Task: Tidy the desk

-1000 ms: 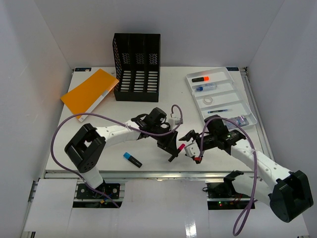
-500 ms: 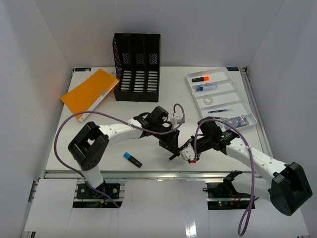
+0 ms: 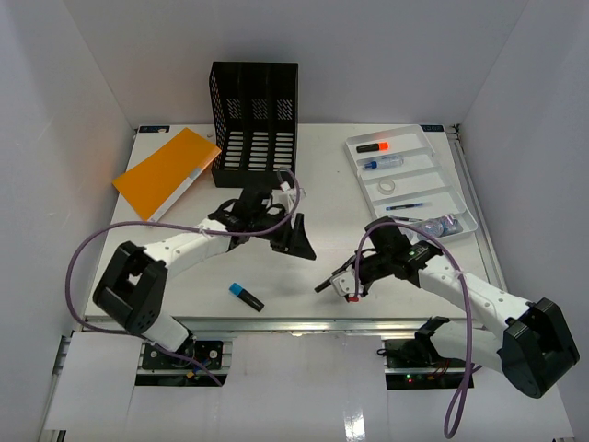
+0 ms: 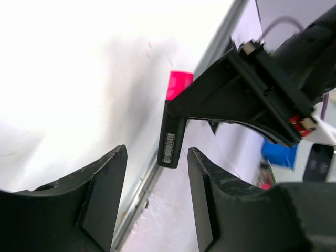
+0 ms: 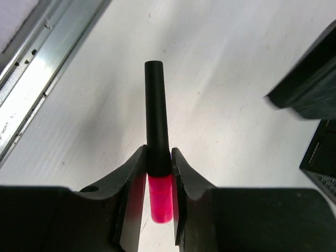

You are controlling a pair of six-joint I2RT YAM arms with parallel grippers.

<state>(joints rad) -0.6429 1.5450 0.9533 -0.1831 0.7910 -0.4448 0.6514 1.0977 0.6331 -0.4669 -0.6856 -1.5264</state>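
The right gripper is clamped on a black-and-pink marker, low over the near middle of the desk, which spreads between white walls. The left gripper hangs just left of it, fingers apart.

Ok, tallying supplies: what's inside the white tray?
An orange highlighter, a blue marker, a white ring, a thin blue pen, clear purple-tinted bits; the arm's cable crosses the tray's near rim, hiding little.
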